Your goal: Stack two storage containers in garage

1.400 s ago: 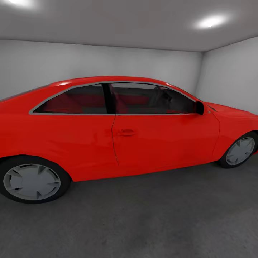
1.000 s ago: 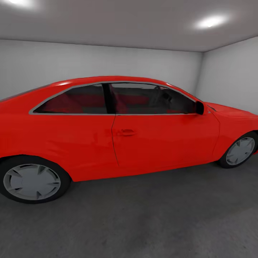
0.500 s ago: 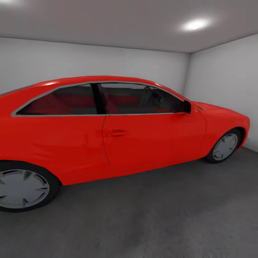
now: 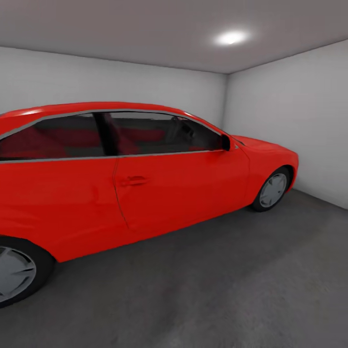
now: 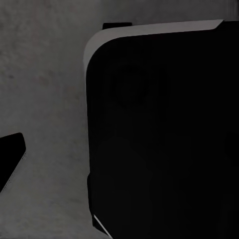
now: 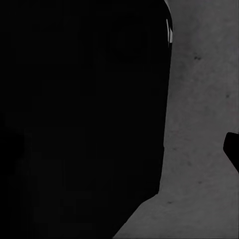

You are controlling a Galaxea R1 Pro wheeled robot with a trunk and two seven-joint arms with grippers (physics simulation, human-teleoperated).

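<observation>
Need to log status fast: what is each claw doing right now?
Left claw: cannot be told; a dark shape blocks the wrist view.
Right claw: cannot be told, for the same reason.

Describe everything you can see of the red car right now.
The red car is a glossy two-door coupe seen side-on, its nose toward the right wall. Dark tinted windows with grey trim, a door handle, a side mirror, and grey-spoked wheels front and rear rest on the floor. Its tail is cut off at the picture's left edge.
</observation>
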